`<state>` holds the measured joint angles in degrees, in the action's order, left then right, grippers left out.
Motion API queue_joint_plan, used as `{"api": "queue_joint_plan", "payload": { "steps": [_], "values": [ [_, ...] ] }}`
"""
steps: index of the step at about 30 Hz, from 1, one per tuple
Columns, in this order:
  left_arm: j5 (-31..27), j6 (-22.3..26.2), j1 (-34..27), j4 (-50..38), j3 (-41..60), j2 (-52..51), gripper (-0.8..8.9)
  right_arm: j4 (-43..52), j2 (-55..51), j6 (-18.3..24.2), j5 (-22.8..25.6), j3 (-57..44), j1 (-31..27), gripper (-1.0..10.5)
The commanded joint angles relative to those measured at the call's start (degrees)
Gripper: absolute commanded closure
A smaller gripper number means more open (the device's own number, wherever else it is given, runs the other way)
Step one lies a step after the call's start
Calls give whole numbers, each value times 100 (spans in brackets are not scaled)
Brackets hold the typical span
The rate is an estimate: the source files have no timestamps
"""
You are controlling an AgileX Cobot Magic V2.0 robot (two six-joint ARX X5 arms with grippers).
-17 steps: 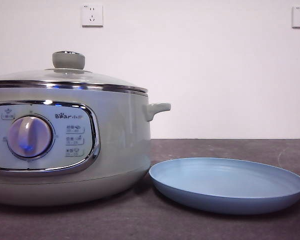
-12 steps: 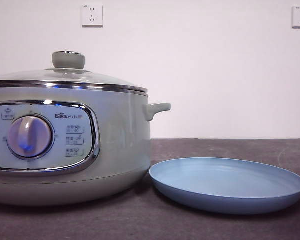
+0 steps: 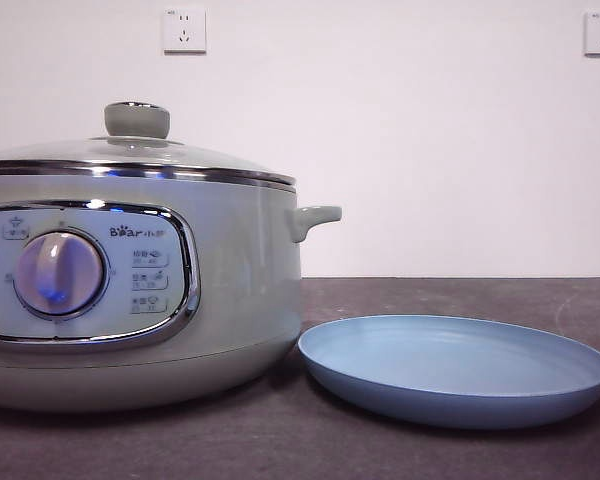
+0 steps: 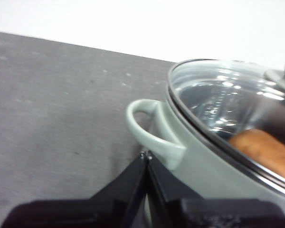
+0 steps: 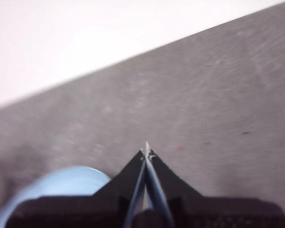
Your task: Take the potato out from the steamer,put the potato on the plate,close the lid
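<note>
Nothing has moved: the orange-brown potato point(image 4: 266, 153) sits under the domed glass lid point(image 3: 130, 152) of the grey-green steamer point(image 3: 230, 290) at frame left, the round light-blue plate point(image 3: 455, 368) at lower right holds nothing, both grippers' jaws are pressed together, every step remaining.

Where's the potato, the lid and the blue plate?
potato point(image 4: 268, 153), left wrist view, its orange skin seen through the glass.
lid point(image 3: 137, 120), front view, its knob.
plate point(image 3: 450, 398), front view, its near rim.

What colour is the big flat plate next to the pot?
Light blue all over, no pattern. The wide shallow round plate shows best in the front view.
</note>
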<state>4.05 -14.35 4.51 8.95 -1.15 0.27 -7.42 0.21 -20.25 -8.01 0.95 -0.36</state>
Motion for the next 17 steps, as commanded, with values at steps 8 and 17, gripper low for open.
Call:
{"api": "queue_joint_plan", "payload": {
  "steps": [8,17],
  "values": [
    [826,-525,83,1080,-1213,85,819,210,671,-557,-1010,1047,4,956],
    [708,-337,492,1305,-2577,826,819,160,2439,415,-1303,3257,236,956]
  ]
}}
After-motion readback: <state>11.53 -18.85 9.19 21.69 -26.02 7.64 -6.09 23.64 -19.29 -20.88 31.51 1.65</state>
